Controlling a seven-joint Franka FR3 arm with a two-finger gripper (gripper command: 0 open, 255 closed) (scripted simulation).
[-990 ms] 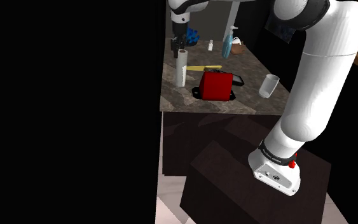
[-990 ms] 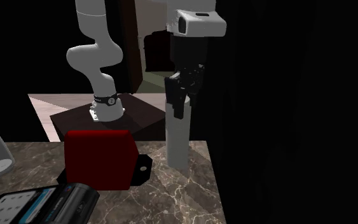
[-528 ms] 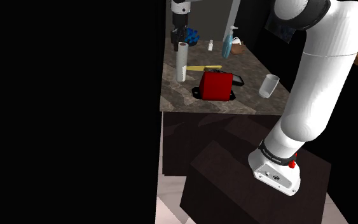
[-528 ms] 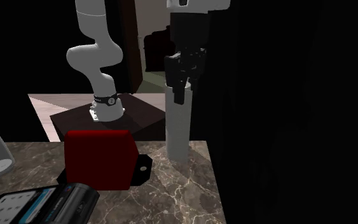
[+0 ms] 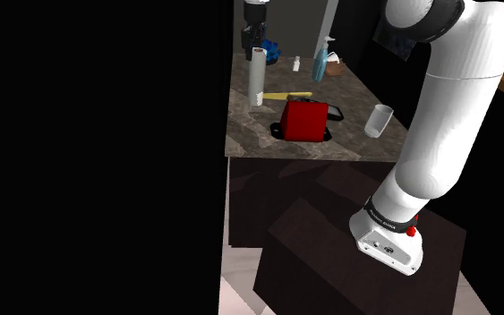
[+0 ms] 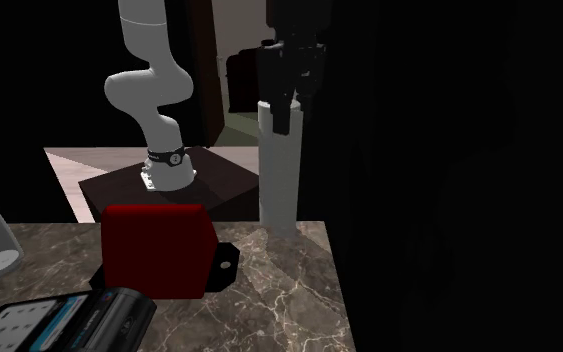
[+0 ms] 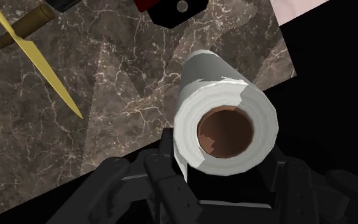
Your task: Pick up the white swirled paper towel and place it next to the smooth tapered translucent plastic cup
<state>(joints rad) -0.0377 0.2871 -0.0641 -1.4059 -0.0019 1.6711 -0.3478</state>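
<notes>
1. Clamping the upper end of the white paper towel roll [image 6: 279, 175], the black gripper [image 6: 283, 112] holds it upright, with the arm reaching in from above.
2. In the wrist view its two fingers [image 7: 166, 159] press against opposite sides of the roll, and the brown cardboard core faces the camera.
3. The roll hangs over the dark marble counter [image 5: 348, 143], near the counter edge that borders the black area at the shoulder view's left. Its lower end does not touch the stone.
4. A red boxy object [image 5: 305, 120] with a black base sits on the counter, near the roll and toward the shoulder view's right of it.
5. The translucent cup [image 5: 380, 120] stands upright further toward that view's right, well apart from the roll, with the red object between them.
6. A knife [image 7: 37, 57] with a yellow blade and a yellow handle lies flat on the marble beside the roll, apart from it.
7. In the second exterior view a dark keypad device [image 6: 54, 320] lies at the lower left, just in front of the red object.
8. The arm's white base is mounted on the dark stand [image 5: 348, 259] in front of the counter.
</notes>
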